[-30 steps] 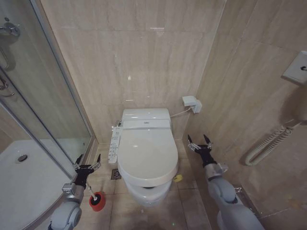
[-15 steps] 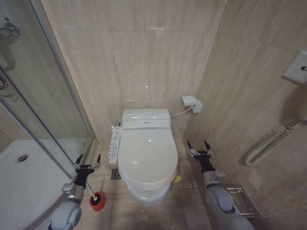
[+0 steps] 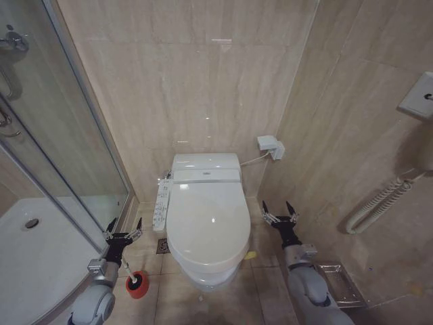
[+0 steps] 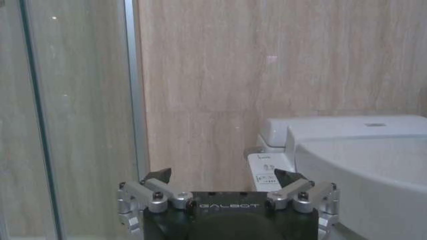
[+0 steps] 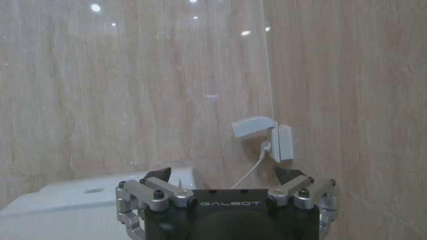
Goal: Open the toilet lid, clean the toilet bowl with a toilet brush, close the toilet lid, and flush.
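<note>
The toilet lid (image 3: 206, 220) lies shut over the white toilet bowl (image 3: 203, 276), against the back wall. A yellow-green strap (image 3: 251, 254) shows at the lid's right edge. The toilet brush (image 3: 126, 270) stands in its red holder (image 3: 137, 285) on the floor left of the bowl. My left gripper (image 3: 124, 223) is open, just above and behind the brush, holding nothing. Open as well, my right gripper (image 3: 277, 208) hangs empty beside the lid's right side. The left wrist view has the left gripper (image 4: 220, 176) with the lid (image 4: 373, 165) beyond it. The right gripper (image 5: 223, 175) faces the wall.
A glass shower door (image 3: 61, 156) and white shower tray (image 3: 34, 250) stand at the left. A long button panel (image 3: 162, 203) runs along the toilet's left side. A white wall box (image 3: 270, 146) with a cable sits behind the toilet. A coiled hose (image 3: 379, 203) hangs on the right wall.
My right gripper has come down and a little left, closer to the lid's right side. The left gripper and the brush have stayed put; the lid has sunk a little further down onto the bowl.
</note>
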